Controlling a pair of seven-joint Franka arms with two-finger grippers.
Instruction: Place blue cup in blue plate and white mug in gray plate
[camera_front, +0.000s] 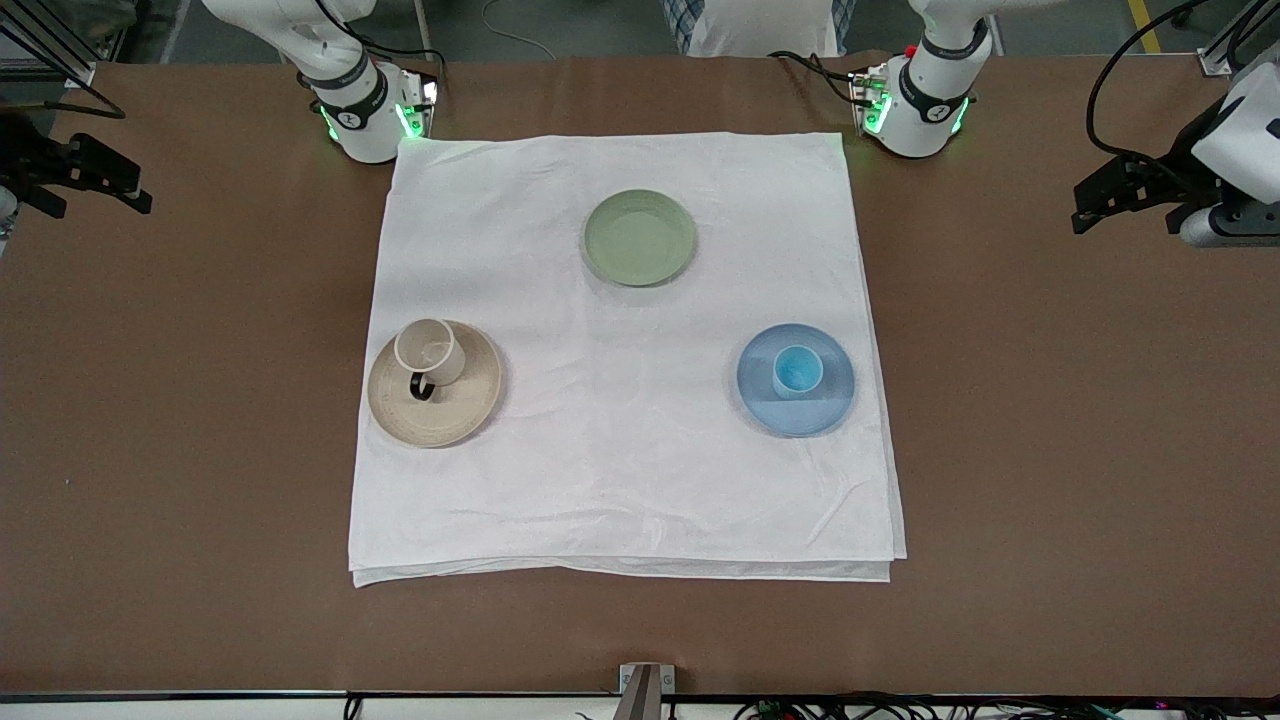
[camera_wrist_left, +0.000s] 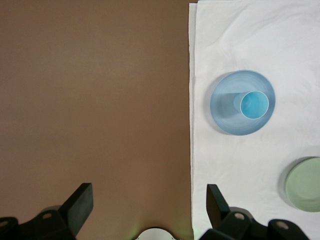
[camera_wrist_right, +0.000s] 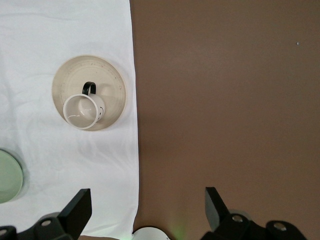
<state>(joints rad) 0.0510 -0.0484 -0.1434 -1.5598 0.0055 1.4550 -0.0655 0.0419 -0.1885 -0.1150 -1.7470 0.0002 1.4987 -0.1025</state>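
A brown table (camera_front: 180, 480) is covered in the middle by a white cloth (camera_front: 620, 480) bearing 3 plates. The white mug (camera_front: 431, 351) is set on the gray plate (camera_front: 460, 410), toward its 11 o'clock edge; the blue cup (camera_front: 797, 371) is set centrally on the blue plate (camera_front: 830, 400). A green plate (camera_front: 639, 237) lies bare. The left gripper (camera_wrist_left: 149, 205) and right gripper (camera_wrist_right: 148, 202) are held over bare table at their own ends, jaws spread wide.

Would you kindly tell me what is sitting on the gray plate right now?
The white mug stands upright on the gray plate, off centre, its black handle over the plate's middle. The plate surface under the mug is covered; nothing else sits on it.
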